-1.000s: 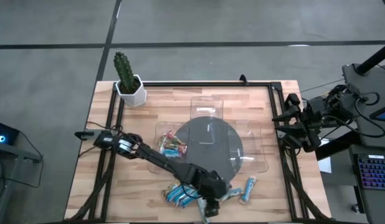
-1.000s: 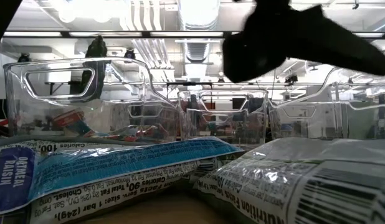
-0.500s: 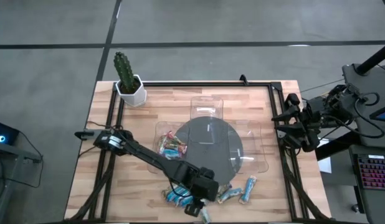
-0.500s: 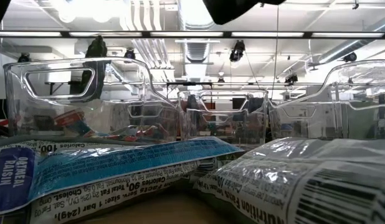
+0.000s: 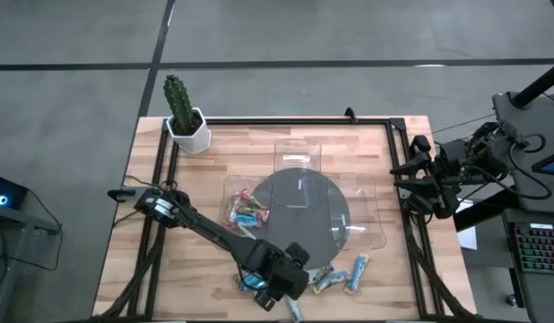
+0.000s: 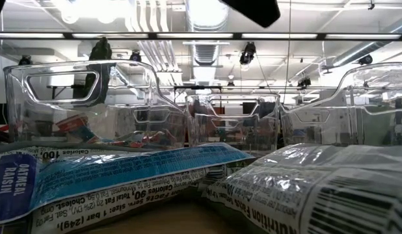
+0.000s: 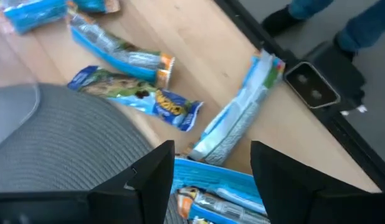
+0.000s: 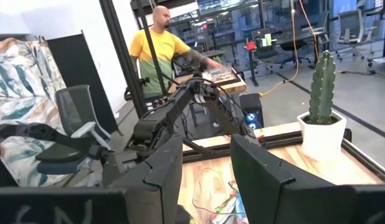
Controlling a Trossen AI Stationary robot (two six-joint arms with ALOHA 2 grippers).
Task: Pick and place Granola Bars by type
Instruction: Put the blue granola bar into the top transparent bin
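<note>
Left gripper, fingers apart and empty, has twisted and shifted slightly left over the middle of the loose Granola Bars, all just in front of the grey disc. No bar lifted yet. Right gripper waits off-table, part-open.

Cactus: you see it upright in a white pot at the table's far left corner.
Round grey mat: lies mid-table.
Clear plastic trays: ring the mat.
Wooden table: black-framed.
Person: stands beyond the table in a yellow shirt.
</note>
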